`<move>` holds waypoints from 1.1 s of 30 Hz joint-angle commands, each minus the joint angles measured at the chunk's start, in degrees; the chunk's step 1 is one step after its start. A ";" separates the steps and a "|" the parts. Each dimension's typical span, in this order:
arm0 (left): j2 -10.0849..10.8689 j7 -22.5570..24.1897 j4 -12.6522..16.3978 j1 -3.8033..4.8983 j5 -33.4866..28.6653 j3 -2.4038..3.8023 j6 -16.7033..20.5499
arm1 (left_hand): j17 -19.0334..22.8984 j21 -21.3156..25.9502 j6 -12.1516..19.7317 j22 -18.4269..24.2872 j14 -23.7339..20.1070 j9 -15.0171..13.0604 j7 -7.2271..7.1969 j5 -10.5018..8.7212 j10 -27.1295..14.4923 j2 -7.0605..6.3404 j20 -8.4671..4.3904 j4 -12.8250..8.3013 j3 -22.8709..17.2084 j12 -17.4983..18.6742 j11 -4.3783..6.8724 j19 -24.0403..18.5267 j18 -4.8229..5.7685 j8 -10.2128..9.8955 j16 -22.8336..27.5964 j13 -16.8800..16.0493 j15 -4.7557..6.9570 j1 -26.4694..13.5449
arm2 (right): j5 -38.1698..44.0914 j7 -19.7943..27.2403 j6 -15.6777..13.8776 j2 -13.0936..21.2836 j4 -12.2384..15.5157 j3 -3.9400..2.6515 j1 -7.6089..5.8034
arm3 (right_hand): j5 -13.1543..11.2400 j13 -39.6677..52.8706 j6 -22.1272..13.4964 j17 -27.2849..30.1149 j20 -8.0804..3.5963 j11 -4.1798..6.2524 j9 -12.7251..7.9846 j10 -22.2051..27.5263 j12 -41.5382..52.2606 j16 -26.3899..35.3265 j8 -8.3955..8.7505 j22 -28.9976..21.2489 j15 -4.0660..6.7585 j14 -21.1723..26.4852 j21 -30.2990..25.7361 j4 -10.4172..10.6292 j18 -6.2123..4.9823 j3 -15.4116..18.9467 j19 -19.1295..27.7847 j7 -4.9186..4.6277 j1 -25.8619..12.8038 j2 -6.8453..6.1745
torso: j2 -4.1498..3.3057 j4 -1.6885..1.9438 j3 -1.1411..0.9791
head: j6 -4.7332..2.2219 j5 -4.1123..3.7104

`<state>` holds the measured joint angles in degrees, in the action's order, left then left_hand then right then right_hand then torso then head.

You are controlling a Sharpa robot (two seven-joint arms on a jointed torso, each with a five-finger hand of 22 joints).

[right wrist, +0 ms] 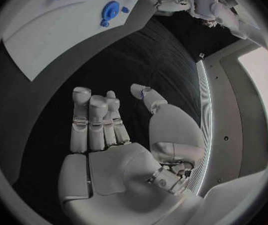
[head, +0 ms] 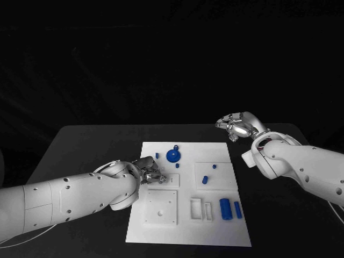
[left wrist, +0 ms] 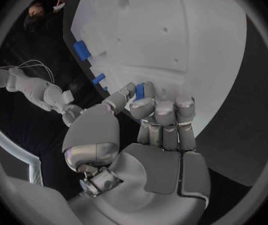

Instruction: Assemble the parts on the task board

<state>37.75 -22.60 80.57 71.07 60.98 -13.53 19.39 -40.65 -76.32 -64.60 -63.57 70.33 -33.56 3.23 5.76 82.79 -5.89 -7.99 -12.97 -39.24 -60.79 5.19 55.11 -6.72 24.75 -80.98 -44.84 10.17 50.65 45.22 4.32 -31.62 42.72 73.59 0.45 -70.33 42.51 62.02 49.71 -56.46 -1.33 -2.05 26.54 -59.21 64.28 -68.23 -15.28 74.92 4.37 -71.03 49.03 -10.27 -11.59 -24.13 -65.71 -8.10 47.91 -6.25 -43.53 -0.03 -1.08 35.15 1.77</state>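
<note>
The white task board [head: 189, 215] is laid flat in the middle of the black worktop [head: 87, 145]. The left robot hand [head: 150, 173] is held over the board's left edge, and in the left wrist view its fingers [left wrist: 165, 112] are seen curled together, with a small blue part [left wrist: 139, 91] pinched between the thumb and the fingertips, just above the board's surface. The right robot hand [head: 235, 125] is raised off the board, beyond its far right corner and well apart from the parts; in the right wrist view its fingers [right wrist: 93, 120] are seen extended and apart, with nothing held against the palm. On the far half of the board a round blue part with a knob [head: 173, 155] is seated near the middle, and a small blue peg [head: 205, 179] is placed nearer the centre. Near the board's right edge, toward the robot, two blue blocks [head: 230, 208] are laid side by side, just beside a pair of narrow white slots [head: 201, 208]. A square white plate with holes [head: 161, 206] is set at the board's near left.
</note>
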 commanded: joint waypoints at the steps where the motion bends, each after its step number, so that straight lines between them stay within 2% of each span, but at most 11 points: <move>1: -0.21 -0.18 0.25 -0.23 0.01 -0.17 -2.10 | 0.11 0.12 -4.70 0.11 2.94 0.17 -4.25 0.36 -2.37 -0.53 -7.44 0.61 0.09 -0.36 2.26 -0.14 -0.96 0.39 -0.20 0.11 3.21 -0.71 | 0.02 0.35 0.64 0.01 0.03 -0.02 0.03 | 0.35 -0.07 0.05 0.07 -0.02 0.28 -0.08 0.13 0.25 -0.17 -0.29 0.71 0.15 -0.08 -0.22 0.25 -3.41 -0.10 -0.20 -0.19 -0.48 -0.06 | 0.00 -0.01 0.01 | -0.03 -0.03; 6: -0.21 0.06 0.23 -0.23 -0.25 -0.17 -1.90 | 0.24 0.18 -4.67 0.22 2.90 0.39 -4.27 0.51 -2.42 -0.53 -7.42 2.16 0.39 -0.41 2.28 -0.18 -0.97 0.45 -0.26 0.22 3.23 -1.44 | 0.01 0.35 0.66 0.00 0.02 -0.02 0.04 | 0.48 -0.09 0.06 0.07 -0.02 0.28 -0.08 0.13 0.28 -0.17 -0.29 0.72 0.16 -0.08 -0.23 0.25 -3.41 -0.10 -0.21 -0.19 -0.51 -0.06 | -0.01 -0.01 0.02 | -0.05 -0.04; 12: -0.23 0.23 0.24 -0.23 -0.77 -0.16 -1.78 | 0.37 0.19 -4.60 0.27 2.84 0.58 -4.27 0.57 -2.48 0.61 -7.42 3.41 0.41 -0.45 2.29 -0.26 -0.99 0.50 -0.30 0.33 3.25 -1.93 | 0.00 0.35 0.68 -0.01 -0.01 -0.02 0.05 | 0.54 -0.10 0.06 0.07 -0.03 0.28 -0.08 0.13 0.29 -0.17 -0.29 0.72 0.16 -0.08 -0.23 0.26 -3.41 -0.10 -0.22 -0.18 -0.53 -0.05 | -0.02 -0.01 0.02 | -0.08 -0.08; 14: -0.26 0.31 0.24 -0.23 -0.90 -0.16 -1.90 | 0.42 0.18 -4.56 0.27 2.79 0.67 -4.28 0.52 -2.52 2.01 -7.42 3.92 0.30 -0.47 2.27 -0.35 -1.00 0.54 -0.32 0.38 3.25 -2.03 | -0.01 0.35 0.70 -0.03 -0.03 -0.02 0.06 | 0.58 -0.11 0.07 0.08 -0.03 0.28 -0.08 0.13 0.29 -0.18 -0.29 0.72 0.16 -0.08 -0.23 0.27 -3.41 -0.09 -0.22 -0.18 -0.55 -0.04 | -0.03 -0.01 0.03 | -0.07 -0.08; 16: -0.29 0.36 0.20 -0.23 -1.12 -0.15 -2.06 | 0.45 0.17 -4.52 0.26 2.75 0.73 -4.26 0.51 -2.55 2.81 -7.40 4.16 0.26 -0.49 2.28 -0.44 -1.00 0.55 -0.35 0.41 3.24 -2.13 | -0.01 0.36 0.70 -0.06 -0.07 -0.02 0.09 | 0.60 -0.12 0.07 0.08 -0.03 0.28 -0.08 0.13 0.30 -0.18 -0.29 0.72 0.16 -0.09 -0.23 0.28 -3.41 -0.09 -0.23 -0.18 -0.56 -0.04 | -0.02 -0.01 0.03 | -0.07 -0.10; 21: -0.28 0.43 0.05 -0.23 -1.44 -0.12 -2.27 | 0.51 0.08 -4.44 0.19 2.67 0.83 -4.26 0.61 -2.61 4.16 -7.41 3.97 0.09 -0.54 2.28 -0.64 -1.02 0.61 -0.41 0.47 3.24 -1.93 | -0.02 0.37 0.74 -0.10 -0.13 -0.02 0.17 | 0.64 -0.13 0.07 0.08 -0.03 0.28 -0.09 0.13 0.31 -0.18 -0.29 0.73 0.16 -0.09 -0.23 0.30 -3.41 -0.08 -0.23 -0.18 -0.59 -0.03 | -0.01 -0.06 0.02 | -0.10 -0.08; 27: 0.05 0.56 0.06 -0.21 -2.21 0.00 -2.75 | 0.59 0.00 -4.33 0.13 2.58 0.93 -4.22 0.32 -2.68 5.04 -7.37 3.76 0.14 -0.55 2.24 -0.82 -1.00 0.65 -0.44 0.56 3.21 -2.04 | -0.13 0.41 0.75 -0.13 -0.26 -0.02 0.37 | 0.69 -0.16 0.08 0.08 -0.03 0.29 -0.09 0.12 0.33 -0.19 -0.29 0.73 0.16 -0.10 -0.23 0.33 -3.41 -0.06 -0.25 -0.18 -0.66 -0.01 | -0.03 -0.03 -0.02 | -0.04 -0.17; 33: 0.41 0.67 0.48 -0.15 -2.66 0.45 -4.84 | 0.78 -0.02 -4.03 0.08 2.37 1.07 -4.13 -1.06 -2.79 5.61 -7.32 3.46 0.17 -0.44 2.16 -1.13 -0.97 0.60 -0.34 0.76 3.12 -2.14 | -0.15 0.40 0.83 -0.26 -0.39 -0.02 0.45 | 0.85 -0.22 0.09 0.10 -0.02 0.29 -0.10 0.11 0.38 -0.19 -0.29 0.74 0.16 -0.12 -0.24 0.49 -3.41 -0.02 -0.27 -0.18 -0.88 0.13 | 0.03 -0.02 -0.04 | -0.02 -0.08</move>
<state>38.16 -22.37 80.75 70.97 59.32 -13.11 17.29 -39.92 -76.32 -66.05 -63.42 70.65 -32.39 1.76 4.81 82.09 -1.99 -7.69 -9.20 -39.10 -61.01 5.62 54.35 -6.69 25.00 -81.21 -44.15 10.67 47.40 45.10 4.33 -31.59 42.53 73.18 0.45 -69.92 43.11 61.86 49.69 -56.41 -1.32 -2.06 26.52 -59.21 64.27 -68.23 -15.28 74.91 4.35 -71.01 49.03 -10.21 -11.61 -24.19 -65.71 -8.07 47.61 -5.95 -43.56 -0.07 -1.09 35.08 1.63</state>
